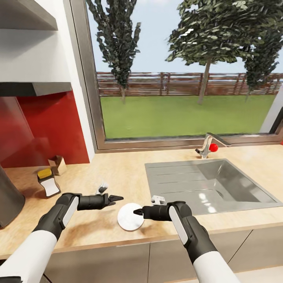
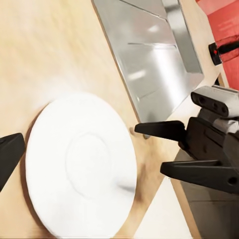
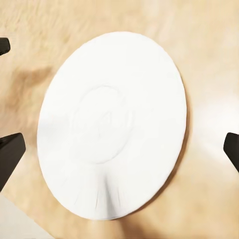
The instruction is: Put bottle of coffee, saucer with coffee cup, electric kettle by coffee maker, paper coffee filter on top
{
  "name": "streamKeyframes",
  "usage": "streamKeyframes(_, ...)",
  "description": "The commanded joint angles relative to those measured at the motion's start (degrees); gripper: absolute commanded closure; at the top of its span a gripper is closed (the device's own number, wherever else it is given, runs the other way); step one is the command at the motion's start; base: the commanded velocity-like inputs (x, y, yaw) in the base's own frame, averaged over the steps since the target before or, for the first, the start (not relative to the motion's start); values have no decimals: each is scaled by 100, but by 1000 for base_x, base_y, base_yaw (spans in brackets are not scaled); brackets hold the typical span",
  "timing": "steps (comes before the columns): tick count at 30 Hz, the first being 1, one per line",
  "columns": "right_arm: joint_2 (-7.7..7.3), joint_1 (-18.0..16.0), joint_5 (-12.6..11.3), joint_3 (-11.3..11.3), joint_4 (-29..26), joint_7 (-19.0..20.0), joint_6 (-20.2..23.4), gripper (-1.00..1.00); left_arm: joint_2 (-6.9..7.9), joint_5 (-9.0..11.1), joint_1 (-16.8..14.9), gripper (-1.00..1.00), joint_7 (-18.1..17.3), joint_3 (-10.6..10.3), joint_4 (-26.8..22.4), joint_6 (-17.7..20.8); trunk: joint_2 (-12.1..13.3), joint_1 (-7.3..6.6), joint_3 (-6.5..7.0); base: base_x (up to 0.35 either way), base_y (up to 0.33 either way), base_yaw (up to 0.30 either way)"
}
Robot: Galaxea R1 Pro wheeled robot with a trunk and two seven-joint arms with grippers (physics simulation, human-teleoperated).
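Note:
The white saucer [image 1: 129, 218] lies flat on the light-wood countertop [image 1: 118, 173], near its front edge and left of the sink. My right gripper [image 1: 136, 212] is open, its tips low over the saucer's right rim; the right wrist view has the saucer [image 3: 112, 124] between the spread fingertips [image 3: 10, 154]. My left gripper [image 1: 118, 198] points at the saucer from the left, apart from it, also open. From the left wrist I see the saucer [image 2: 79, 164] and the right gripper [image 2: 149, 149]. The bottle of coffee [image 1: 48, 181] rests further left. A grey body [image 1: 8, 196], perhaps the coffee maker, is cut off.
The steel sink [image 1: 177, 177] with its tap [image 1: 208, 143] and a red knob [image 1: 213, 147] takes up the right half of the worktop. A small brown object [image 1: 57, 162] sits behind the bottle by the red backsplash [image 1: 47, 129]. Grey boards [image 1: 35, 88] hang above.

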Motion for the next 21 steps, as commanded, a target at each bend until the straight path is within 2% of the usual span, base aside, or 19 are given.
streamKeyframes(1,1,-5,27,-4,-4,29,21,-100,-3,4,9,-100,-18,4,8,25,-8,2,-9,0,0,0)
streamKeyframes(21,58,-5,27,10,38,27,29,-100,-139,5,144,-100,-132,4,55,28,-8,2,-9,0,0,0)
